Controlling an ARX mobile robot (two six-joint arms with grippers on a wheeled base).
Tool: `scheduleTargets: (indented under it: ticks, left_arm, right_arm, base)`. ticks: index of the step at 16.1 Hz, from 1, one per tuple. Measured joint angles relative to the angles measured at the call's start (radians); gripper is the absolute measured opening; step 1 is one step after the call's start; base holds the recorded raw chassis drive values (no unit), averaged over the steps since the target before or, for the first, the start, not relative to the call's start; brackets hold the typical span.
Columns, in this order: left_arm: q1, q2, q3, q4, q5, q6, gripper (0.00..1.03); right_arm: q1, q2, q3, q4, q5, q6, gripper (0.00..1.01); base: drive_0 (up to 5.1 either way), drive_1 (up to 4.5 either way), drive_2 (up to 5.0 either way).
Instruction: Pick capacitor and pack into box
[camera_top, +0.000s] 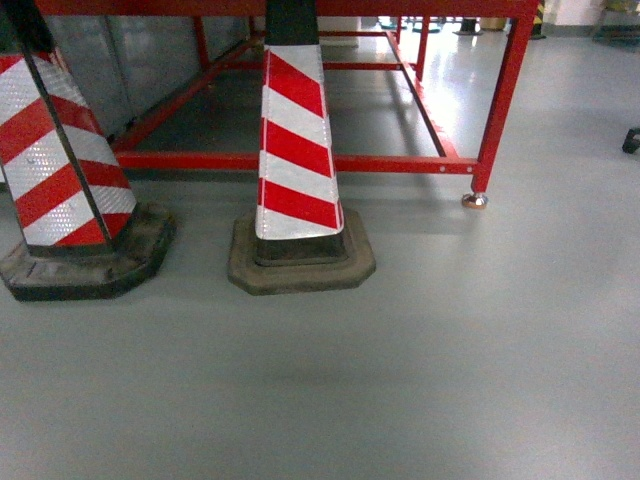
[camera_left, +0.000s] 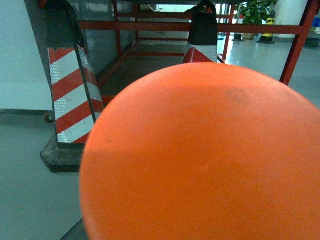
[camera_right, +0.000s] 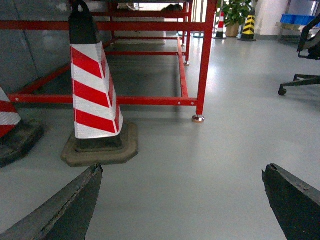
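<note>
The box shows in no view. A smooth orange rounded surface (camera_left: 200, 155) sits right against the left wrist camera, fills most of that view and hides the left jaws; I cannot tell what it is. My right gripper (camera_right: 182, 170) is open, its two dark fingertips (camera_right: 82, 195) wide apart above bare grey floor with nothing between them. The head view shows no arm or gripper.
Two red-and-white striped traffic cones (camera_top: 295, 150) (camera_top: 60, 170) on black bases stand on the grey floor before a red metal table frame (camera_top: 300, 162) with a levelling foot (camera_top: 474, 200). An office chair base (camera_right: 300, 80) is at the right, and open floor lies nearer.
</note>
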Motion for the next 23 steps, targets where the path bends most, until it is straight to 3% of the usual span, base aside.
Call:
scheduleTargets:
  ticks: [19, 23]
  left_arm:
    - [0.0, 0.0, 0.0, -0.006, 0.002, 0.0, 0.44]
    - [0.0, 0.0, 0.0, -0.007, 0.0, 0.0, 0.44]
  right_arm:
    - [0.0, 0.0, 0.0, -0.008, 0.0, 0.0, 0.98]
    - [0.0, 0.0, 0.0, -0.008, 0.0, 0.0, 0.98]
  base:
    - [0.0, 4.01, -4.0]
    - [0.0, 0.27, -0.2]
